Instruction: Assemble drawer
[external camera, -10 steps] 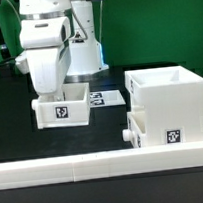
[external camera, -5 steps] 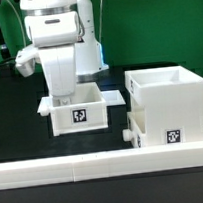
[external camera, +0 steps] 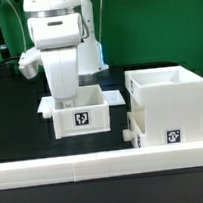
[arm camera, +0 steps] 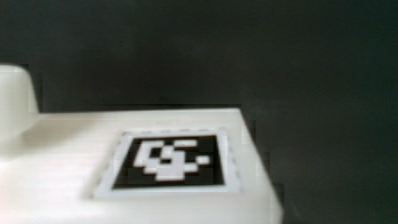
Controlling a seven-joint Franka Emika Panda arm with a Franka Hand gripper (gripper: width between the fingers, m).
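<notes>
The drawer's tall white casing (external camera: 170,101) stands at the exterior view's right. One small tray sits in its lower slot, with its knob (external camera: 126,134) sticking out. My gripper (external camera: 63,97) reaches down from above over the rear left wall of the second tray (external camera: 83,116) and is shut on that wall. This tray is an open white box with a tag on its front. I cannot tell whether it rests on the black table or hangs just above it. The wrist view shows a white tray face with a black-and-white tag (arm camera: 169,160), blurred and very close. My fingertips do not show there.
The marker board (external camera: 111,97) lies flat on the table behind the held tray. A low white rail (external camera: 106,165) runs along the near table edge. The arm's white base stands at the back.
The gripper and the tray have moved together toward the exterior view's right, and the tray has turned its tagged face more to the front. Little has changed in the last half second.
</notes>
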